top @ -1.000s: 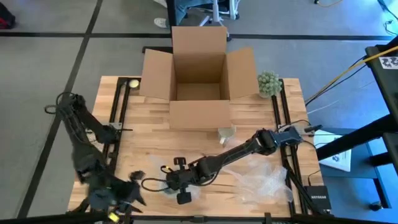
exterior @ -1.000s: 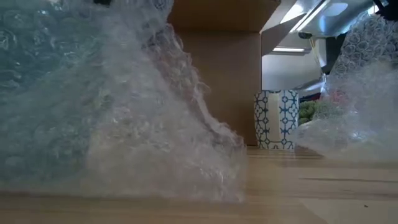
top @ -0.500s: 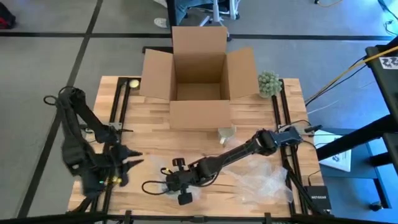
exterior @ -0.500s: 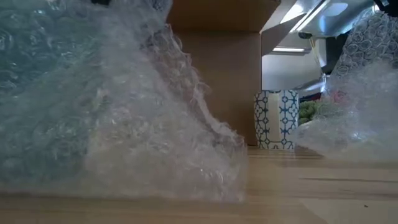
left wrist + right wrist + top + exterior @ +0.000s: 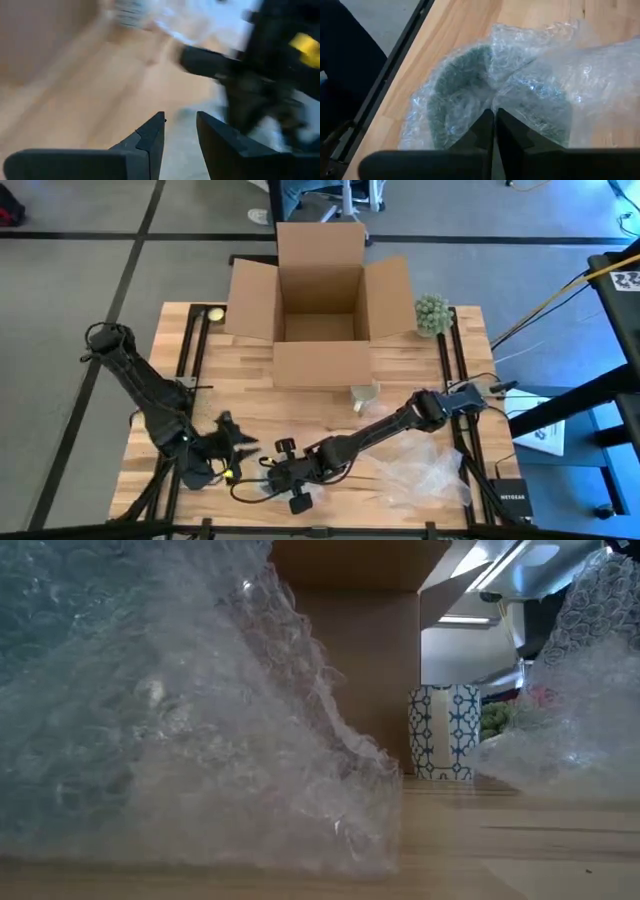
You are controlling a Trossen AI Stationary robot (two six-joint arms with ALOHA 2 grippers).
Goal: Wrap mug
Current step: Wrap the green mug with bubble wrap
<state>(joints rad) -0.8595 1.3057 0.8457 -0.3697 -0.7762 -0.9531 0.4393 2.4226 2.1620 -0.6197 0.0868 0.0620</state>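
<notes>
Here the right gripper [image 5: 493, 125], fingers pinched together on the bubble wrap [image 5: 530, 95], pins it over the green mug [image 5: 455, 95], near the cardboard box [image 5: 320, 290]. The left gripper [image 5: 180, 132], fingers slightly apart, should fold the loose edge snugly.

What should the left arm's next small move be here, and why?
Probably ease the open left gripper a little further toward the bubble wrap to take a loose edge: the right gripper already pinches the wrap over the green mug.
</notes>
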